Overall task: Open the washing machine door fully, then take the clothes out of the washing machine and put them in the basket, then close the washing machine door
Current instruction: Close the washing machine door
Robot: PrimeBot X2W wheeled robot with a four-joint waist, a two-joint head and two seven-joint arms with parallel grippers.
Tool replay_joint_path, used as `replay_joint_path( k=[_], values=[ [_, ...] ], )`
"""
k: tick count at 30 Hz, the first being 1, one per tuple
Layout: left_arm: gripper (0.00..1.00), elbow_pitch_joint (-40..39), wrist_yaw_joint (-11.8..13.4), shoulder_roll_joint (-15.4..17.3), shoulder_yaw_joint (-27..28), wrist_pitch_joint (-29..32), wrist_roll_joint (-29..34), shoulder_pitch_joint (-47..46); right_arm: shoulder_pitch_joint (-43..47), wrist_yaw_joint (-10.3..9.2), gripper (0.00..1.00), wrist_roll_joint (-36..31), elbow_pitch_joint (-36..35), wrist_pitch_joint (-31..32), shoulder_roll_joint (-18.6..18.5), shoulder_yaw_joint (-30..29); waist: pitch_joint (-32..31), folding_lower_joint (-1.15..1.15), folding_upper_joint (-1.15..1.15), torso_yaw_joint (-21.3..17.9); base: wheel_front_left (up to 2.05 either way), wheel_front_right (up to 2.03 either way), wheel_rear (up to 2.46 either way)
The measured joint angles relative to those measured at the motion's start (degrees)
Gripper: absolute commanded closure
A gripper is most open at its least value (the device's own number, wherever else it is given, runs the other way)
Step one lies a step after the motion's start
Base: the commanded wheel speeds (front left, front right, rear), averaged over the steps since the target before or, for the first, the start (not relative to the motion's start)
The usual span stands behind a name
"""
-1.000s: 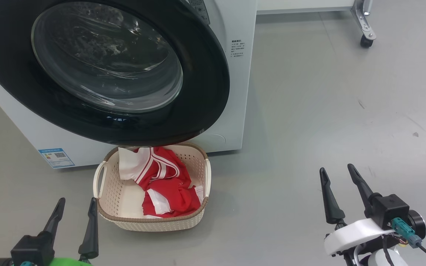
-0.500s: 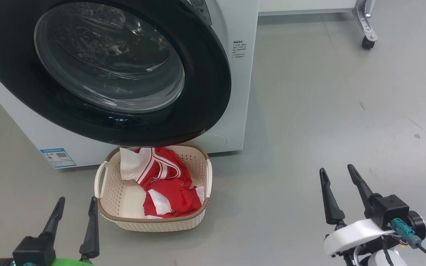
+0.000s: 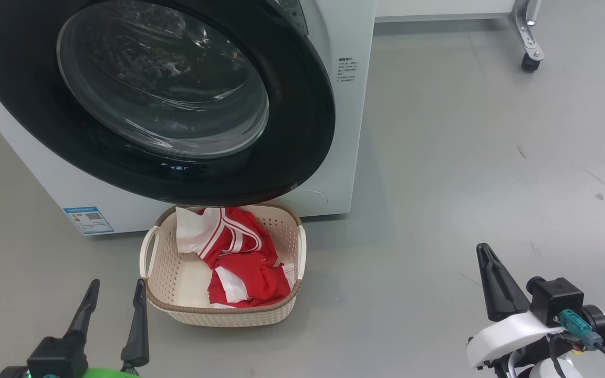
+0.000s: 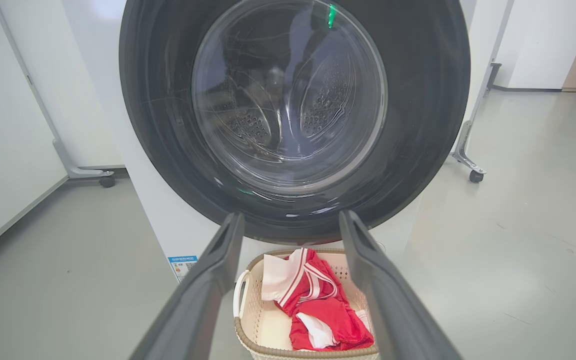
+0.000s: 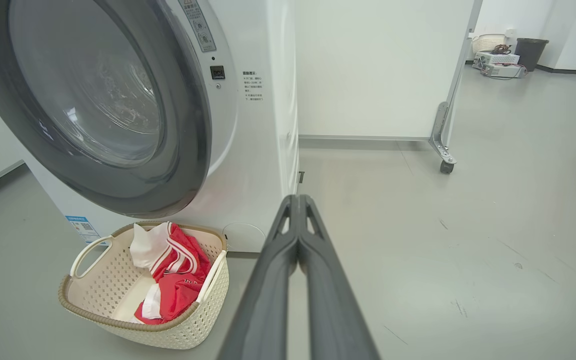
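Observation:
The washing machine (image 3: 344,131) (image 5: 263,125) stands at the upper left, and its glossy black door (image 3: 166,105) (image 4: 293,110) (image 5: 93,100) stands partly open. On the floor just below the door is the cream basket (image 3: 223,310) (image 4: 248,320) (image 5: 118,295), holding the red and white clothes (image 3: 239,257) (image 4: 318,310) (image 5: 173,275). My left gripper (image 3: 114,286) (image 4: 290,220) hangs open at the lower left, near the basket's left corner, nothing between its fingers. My right gripper (image 3: 483,249) (image 5: 298,200) is shut and empty, low over the bare floor at the right.
Grey floor (image 3: 465,157) spreads to the right of the machine. A white partition on castor wheels (image 3: 529,63) (image 5: 445,165) stands behind it. A bin and boxes (image 5: 508,60) sit far back at the right.
My right gripper has shut; its two fingers now lie together. The head camera has shifted slightly, so the whole scene sits a little to the right. The left gripper stays open.

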Motion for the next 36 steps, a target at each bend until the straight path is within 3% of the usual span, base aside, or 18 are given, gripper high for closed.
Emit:
replay_joint_path(
  k=[12,22,28,36],
  values=[
    [0.0,-0.7,0.0,-0.8,-2.2,0.0,1.0,-1.4,-5.6,1.29,1.0,-0.1,0.6,1.3,-2.7,-0.5,1.9,0.0,0.0,2.9,0.0,0.0,0.0],
    [0.0,-1.1,-0.1,-2.5,-5.0,-0.5,2.4,-4.9,-17.0,4.79,1.0,-2.1,0.8,3.7,-3.5,2.8,5.3,0.0,0.0,7.0,0.0,0.0,0.0],
    [0.0,-0.5,-0.6,-3.6,-5.7,-1.1,2.4,-7.0,-24.3,6.59,1.0,-2.1,4.6,5.2,-1.0,4.9,7.5,0.0,0.0,10.7,0.0,0.0,0.0],
    [0.0,-0.8,-0.6,-3.6,-6.0,-1.1,2.8,-9.0,-31.2,7.1,1.0,-2.0,9.5,7.0,1.2,6.0,10.2,0.0,0.0,13.9,0.0,0.0,0.0]
  ],
)
